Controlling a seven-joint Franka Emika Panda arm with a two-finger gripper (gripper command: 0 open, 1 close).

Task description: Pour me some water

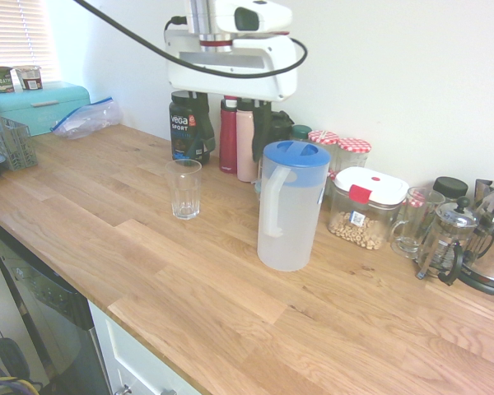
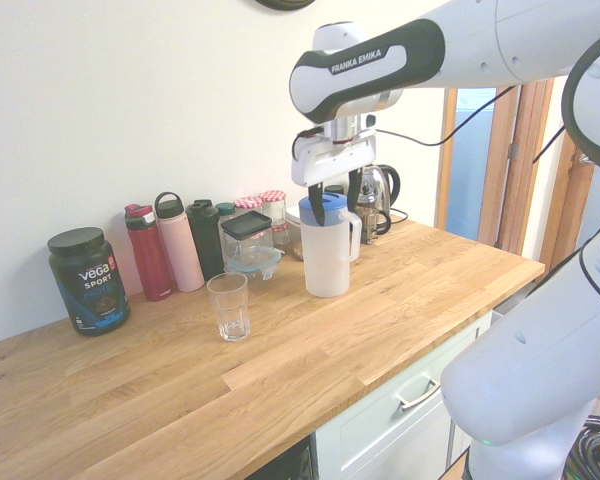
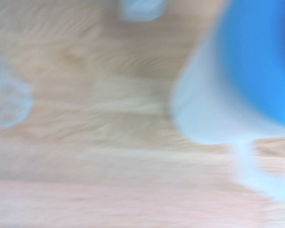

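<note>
opposite counter (image 1: 230, 313) ends, wrist overhead (blurred)

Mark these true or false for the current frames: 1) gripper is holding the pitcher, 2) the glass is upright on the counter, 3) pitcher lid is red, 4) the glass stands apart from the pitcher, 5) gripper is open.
1) False. The gripper hangs above the pitcher, gripping nothing.
2) True. The glass stands upright on the wooden counter.
3) False. The pitcher lid is blue.
4) True. Bare counter shows between the glass and the pitcher in both exterior views.
5) True. Its fingers stand apart with nothing between them.
</note>
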